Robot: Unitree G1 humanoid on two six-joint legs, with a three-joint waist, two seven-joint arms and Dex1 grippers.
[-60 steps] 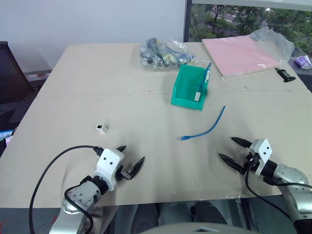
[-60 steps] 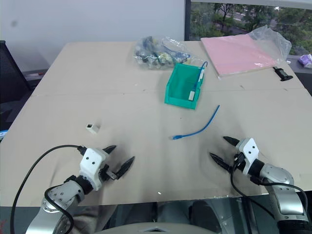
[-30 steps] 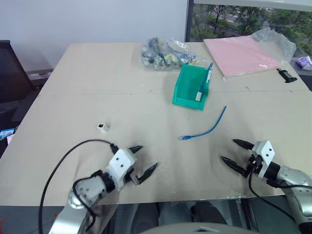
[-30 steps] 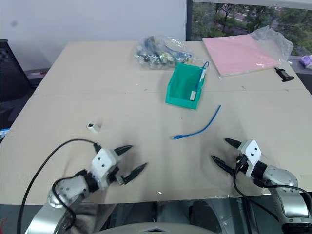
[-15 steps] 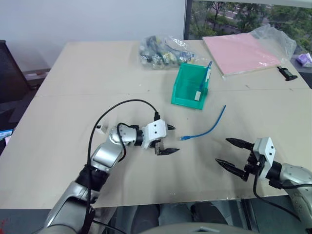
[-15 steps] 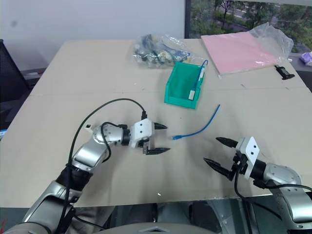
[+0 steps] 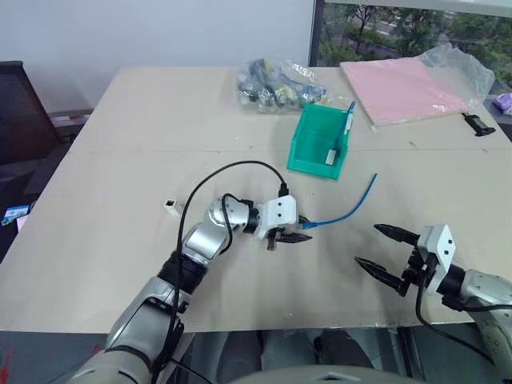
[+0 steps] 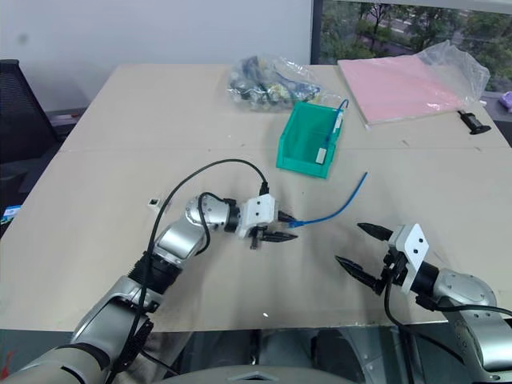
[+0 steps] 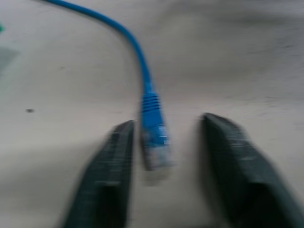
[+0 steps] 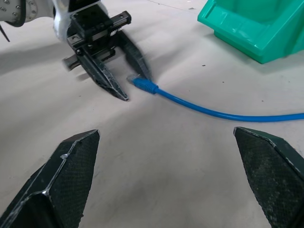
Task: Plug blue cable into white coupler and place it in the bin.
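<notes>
The blue cable (image 7: 344,206) is a thin, smooth, bright blue cord lying in a gentle curve on the matte beige table (image 7: 120,120), ending in a ribbed blue boot and a small clear plug (image 9: 156,146). The left gripper (image 7: 294,230) reaches in from the left, arm stretched across the table, with its two black tapered fingers (image 9: 107,180) set either side of that plug end; a narrow gap shows at each side, so the jaws stand partly closed without visibly clamping the plug. The white coupler (image 7: 170,204), a tiny white block, sits on the table well apart to the left of the arm. The bin (image 7: 308,148), translucent green plastic with a sloped lip, stands beyond the cable's far end and holds another blue cable with a white piece. Behind it lies a crinkled clear bag of parts (image 7: 276,84), and to the right a flat pink sheet (image 7: 400,88) in clear wrap. The right gripper (image 7: 384,252) hovers near the table's front edge, its black pointed fingers spread wide and empty, pointed toward the cable.
</notes>
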